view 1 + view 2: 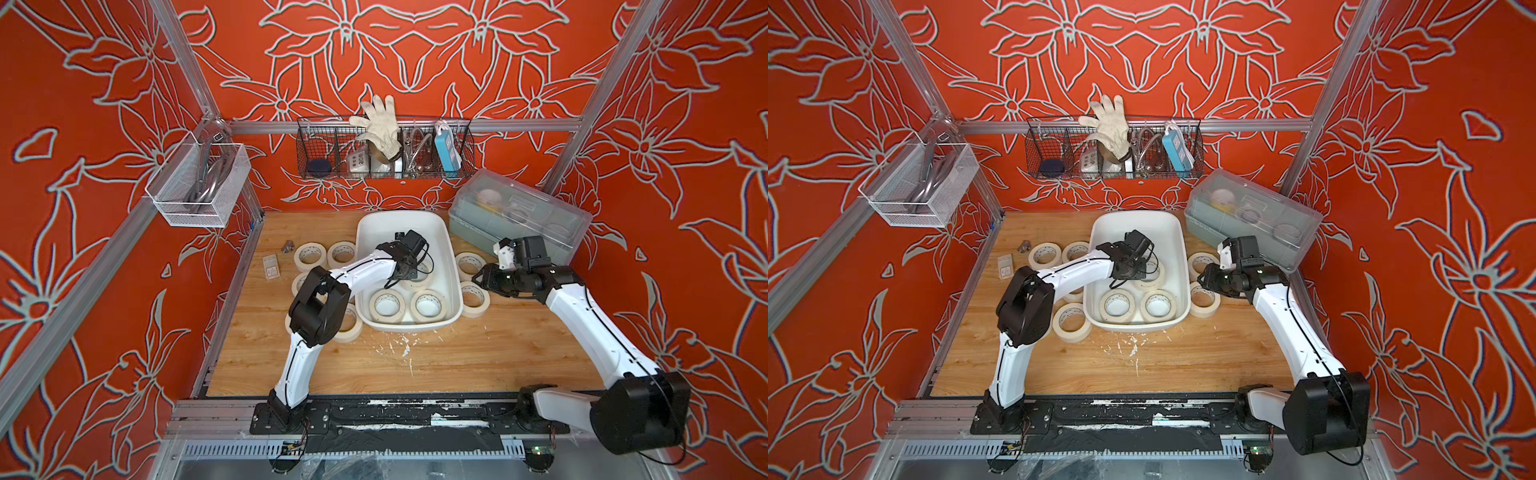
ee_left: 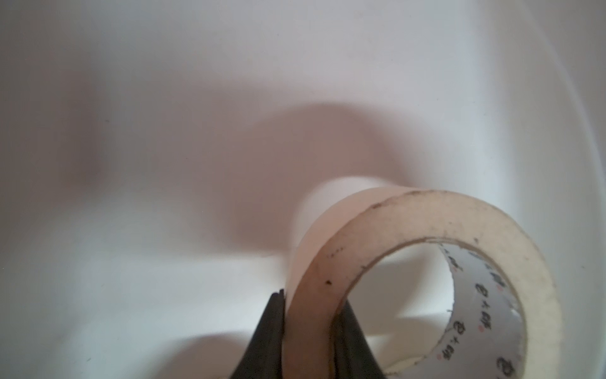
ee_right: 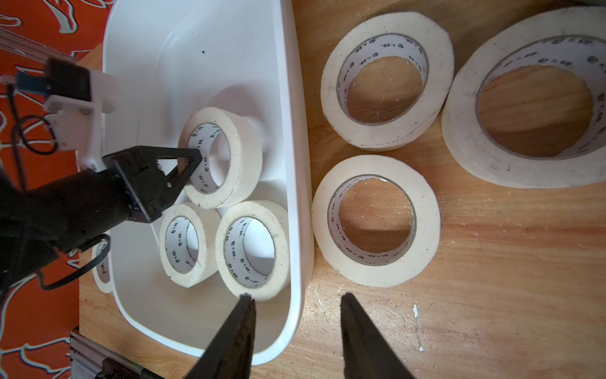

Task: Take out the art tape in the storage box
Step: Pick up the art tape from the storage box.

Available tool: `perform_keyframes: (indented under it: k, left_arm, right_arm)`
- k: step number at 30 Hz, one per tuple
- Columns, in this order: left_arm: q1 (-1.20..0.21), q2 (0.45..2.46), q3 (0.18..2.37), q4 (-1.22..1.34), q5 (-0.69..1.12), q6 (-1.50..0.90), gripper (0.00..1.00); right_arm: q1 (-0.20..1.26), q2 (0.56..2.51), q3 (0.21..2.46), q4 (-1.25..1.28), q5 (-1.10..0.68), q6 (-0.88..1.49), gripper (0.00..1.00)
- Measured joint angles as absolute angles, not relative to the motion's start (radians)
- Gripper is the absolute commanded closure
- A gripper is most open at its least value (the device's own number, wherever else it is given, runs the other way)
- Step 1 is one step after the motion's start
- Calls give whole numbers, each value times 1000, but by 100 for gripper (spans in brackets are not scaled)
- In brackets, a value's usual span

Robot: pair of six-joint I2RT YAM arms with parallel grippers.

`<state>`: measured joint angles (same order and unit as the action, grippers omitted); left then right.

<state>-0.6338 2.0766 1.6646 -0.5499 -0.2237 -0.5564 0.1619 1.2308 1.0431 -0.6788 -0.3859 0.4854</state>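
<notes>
left gripper [image 2: 311,297] — clamped on the wall of one art tape roll [image 2: 426,216], held roughly level inside the storage box [image 3: 300,137] | right gripper [image 3: 296,295] — parted, holding nothing, over the box's right rim | two rolls [image 1: 388,306] flat at its near end | table [image 1: 478,353] in front gives free room

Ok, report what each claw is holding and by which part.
Left claw pinches one art tape roll by its wall, one finger inside the core, one outside. Right claw is open, holding nothing.
</notes>
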Motion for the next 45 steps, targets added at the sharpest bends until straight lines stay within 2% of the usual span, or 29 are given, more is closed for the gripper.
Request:
perform_keyframes:
  k: [8,25,45]
  left_arm:
    - [-653,1887,1611,-567,-256,-477,92]
    - [-747,1578,1410,-625,-318,-359,97]
    - [-753,1517,1358,-656,-341,-365,99]
  right_arm:
    - [217,1232,1108,-682,-377,490,54]
    - [522,1331,1251,-678,-252,538,48]
    - [727,1441,1310,-639,-146,569,43]
